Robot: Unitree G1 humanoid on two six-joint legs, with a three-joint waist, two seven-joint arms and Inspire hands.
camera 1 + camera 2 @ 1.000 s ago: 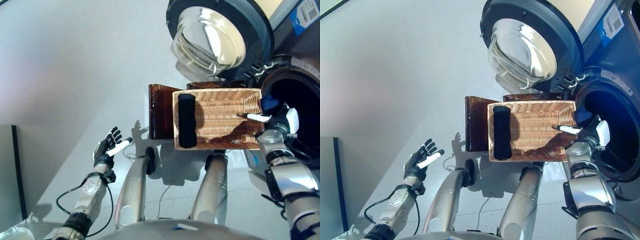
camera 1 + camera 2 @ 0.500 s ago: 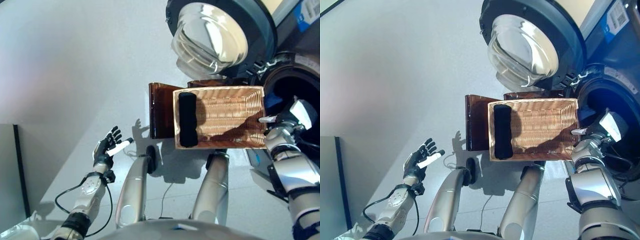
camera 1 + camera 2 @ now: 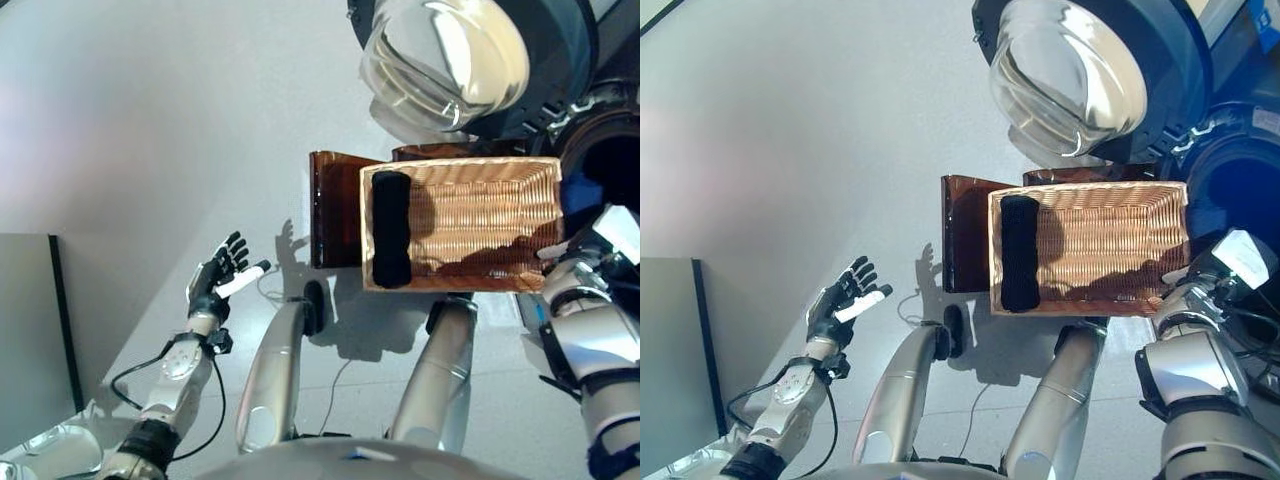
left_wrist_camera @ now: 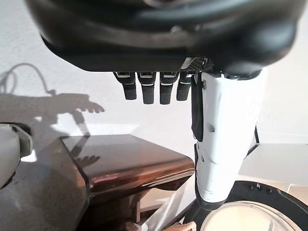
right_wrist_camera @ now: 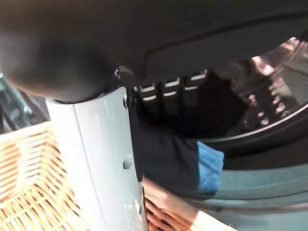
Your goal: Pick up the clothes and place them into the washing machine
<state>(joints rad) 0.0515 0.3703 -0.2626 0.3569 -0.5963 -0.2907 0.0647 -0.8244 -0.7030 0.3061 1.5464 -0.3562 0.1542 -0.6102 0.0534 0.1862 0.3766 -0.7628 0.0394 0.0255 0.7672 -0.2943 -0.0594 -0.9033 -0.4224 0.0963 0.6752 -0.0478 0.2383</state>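
Note:
A shallow wicker basket (image 3: 470,215) rests on the dark brown box (image 3: 335,205) beside the washing machine. A rolled black cloth (image 3: 392,228) lies along the basket's left end. My right hand (image 3: 603,238) is at the basket's right rim, by the drum's mouth (image 3: 612,160). In the right wrist view its fingers (image 5: 163,91) are straight and its white-covered thumb (image 5: 101,159) stands out. A dark blue garment with a light blue edge (image 5: 185,159) lies past them on the drum's lip. My left hand (image 3: 222,280) is open and idle over the floor at the lower left.
The machine's round glass door (image 3: 445,50) stands open above the basket. A grey panel (image 3: 30,330) stands at the left edge. The pale floor (image 3: 150,130) spreads to the left of the box.
My right hand has moved from over the basket's right part to its right rim by the drum. The whole picture has shifted, so the camera moved. The left hand stays still.

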